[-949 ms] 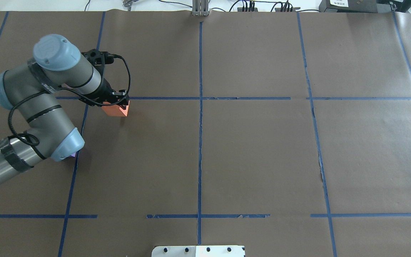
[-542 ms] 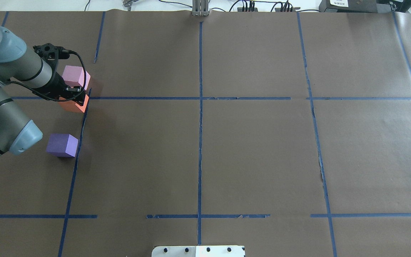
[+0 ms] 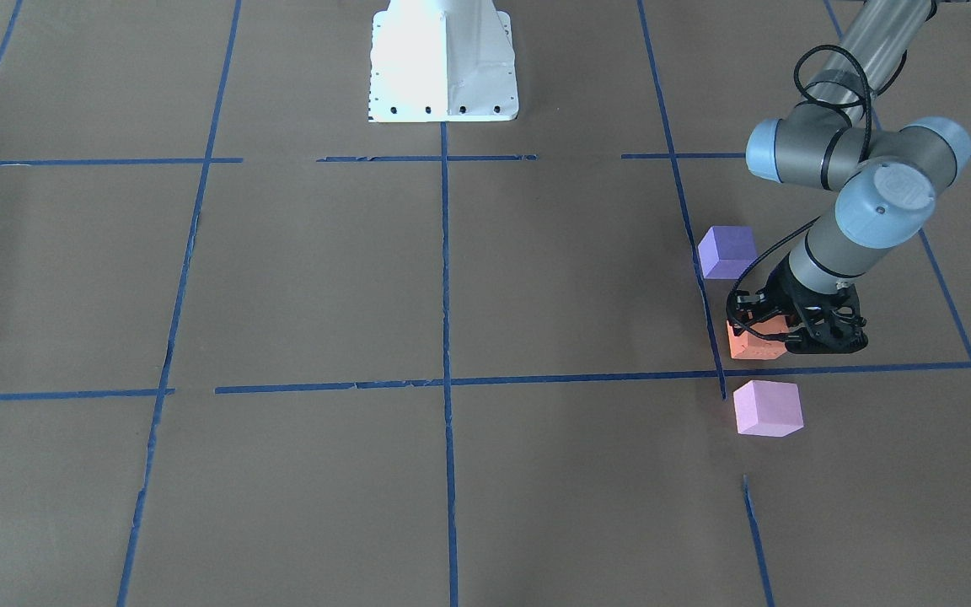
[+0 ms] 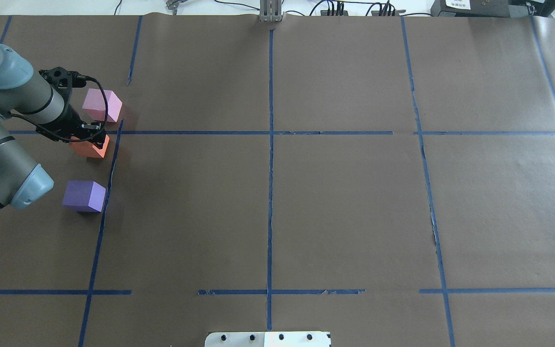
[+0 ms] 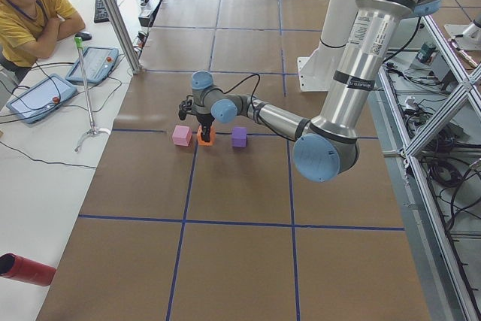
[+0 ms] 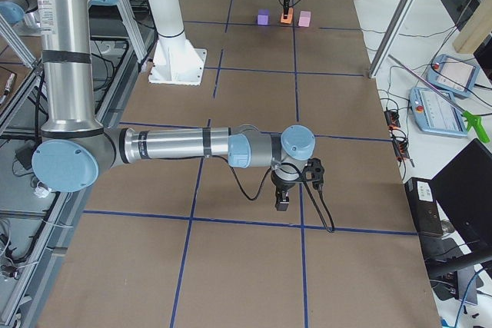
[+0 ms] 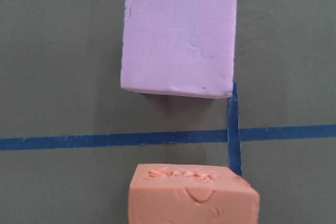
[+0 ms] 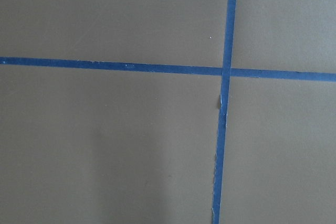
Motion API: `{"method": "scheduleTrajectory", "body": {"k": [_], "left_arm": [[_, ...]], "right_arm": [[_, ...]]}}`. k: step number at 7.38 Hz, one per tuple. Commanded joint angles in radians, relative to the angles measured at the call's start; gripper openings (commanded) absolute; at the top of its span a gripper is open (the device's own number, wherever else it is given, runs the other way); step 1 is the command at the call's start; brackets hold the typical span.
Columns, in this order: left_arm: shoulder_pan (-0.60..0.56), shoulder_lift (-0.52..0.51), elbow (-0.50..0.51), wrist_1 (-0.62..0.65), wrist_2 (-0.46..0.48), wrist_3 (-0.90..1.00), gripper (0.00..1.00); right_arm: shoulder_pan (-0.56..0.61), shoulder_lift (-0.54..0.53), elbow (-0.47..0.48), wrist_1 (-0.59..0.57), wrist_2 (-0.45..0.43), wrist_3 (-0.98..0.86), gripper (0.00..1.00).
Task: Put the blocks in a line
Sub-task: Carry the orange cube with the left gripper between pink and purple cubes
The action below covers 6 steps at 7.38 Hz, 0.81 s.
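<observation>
Here the left gripper (image 4: 92,137) appears clamped on the small matte orange foam cube (image 4: 87,148); pale pink-lilac foam cube (image 4: 101,105) just beyond the gripper, violet-purple foam cube (image 4: 84,196) behind it. Judged light, squashy: grip flat opposite faces.

Orange cube (image 4: 89,148) between pink cube (image 4: 101,104), purple cube (image 4: 84,195)

Orange cube (image 4: 90,148) flanked — pink cube (image 4: 101,104), violet cube (image 4: 84,195) (gaps).

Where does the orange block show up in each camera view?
Front-facing: orange block, right side, mid-height.
Overhead: far left, upper half.
Exterior left: left of centre, mid-height.
Exterior right: top centre, far end.
Left wrist: bottom centre.
Right wrist: not in it.
Landmark: pink block beside it.
</observation>
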Motion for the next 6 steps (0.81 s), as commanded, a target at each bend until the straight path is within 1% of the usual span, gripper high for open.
{"method": "scheduleTrajectory", "body": {"k": [1, 2, 3, 4, 5, 6], "left_arm": [[0.003, -0.001, 0.003, -0.002, 0.000, -0.001, 0.95], [0.001, 0.002, -0.009, 0.001, -0.005, 0.001, 0.98], [-0.004, 0.014, -0.035, 0.009, -0.055, 0.012, 0.98], [-0.026, 0.019, -0.064, 0.011, -0.069, 0.013, 0.98], [-0.087, 0.035, -0.096, 0.012, -0.069, 0.019, 0.98], [-0.152, 0.063, -0.118, 0.015, -0.069, 0.126, 0.98]], "right_arm": [[0.000, 0.000, 0.000, 0.000, 0.000, 0.000, 1.00], [0.000, 0.000, 0.000, 0.000, 0.000, 0.000, 1.00], [0.000, 0.000, 0.000, 0.000, 0.000, 0.000, 1.00], [0.000, 0.000, 0.000, 0.000, 0.000, 0.000, 1.00], [0.000, 0.000, 0.000, 0.000, 0.000, 0.000, 1.00], [0.000, 0.000, 0.000, 0.000, 0.000, 0.000, 1.00]]}}
